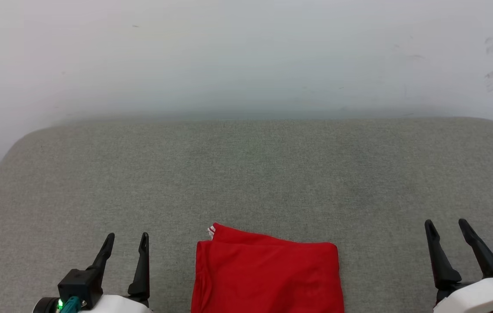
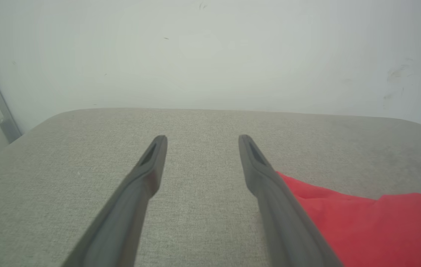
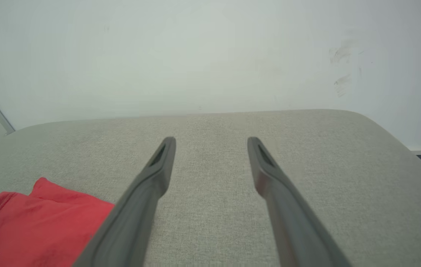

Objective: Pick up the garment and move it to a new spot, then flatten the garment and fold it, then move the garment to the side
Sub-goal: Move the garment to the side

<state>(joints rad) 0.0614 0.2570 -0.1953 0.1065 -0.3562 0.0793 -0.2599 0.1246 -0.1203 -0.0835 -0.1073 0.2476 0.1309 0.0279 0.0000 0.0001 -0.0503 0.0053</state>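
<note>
Head view: I see the garment (image 1: 268,274) lying folded into a compact red rectangle at the near edge of the grey upholstered surface (image 1: 246,174), roughly in the middle between my two arms. Its near part runs out of the bottom of the picture. A small bit of red-and-white striped trim (image 1: 210,231) pokes out at its far left corner. The left gripper (image 1: 127,237) sits at the near left, its two dark fingers spread apart with nothing between them, beside the garment but not touching it. The right gripper (image 1: 446,224) sits at the near right, well apart from the cloth, its fingers likewise spread and empty. Beyond the surface rises a pale wall (image 1: 246,56).

Left wrist view: looking along the left gripper (image 2: 201,138), I see both fingers splayed wide over bare grey upholstery. The garment (image 2: 362,226) shows to the right of the right-hand finger, which hides part of its edge, so I cannot tell whether finger and cloth touch here.

Right wrist view: the right gripper (image 3: 211,140) is spread just as wide, holding nothing. The garment (image 3: 36,222) lies at the near left, partly behind the left-hand finger. Faint scuff marks (image 3: 340,66) smudge the wall at the far right.
</note>
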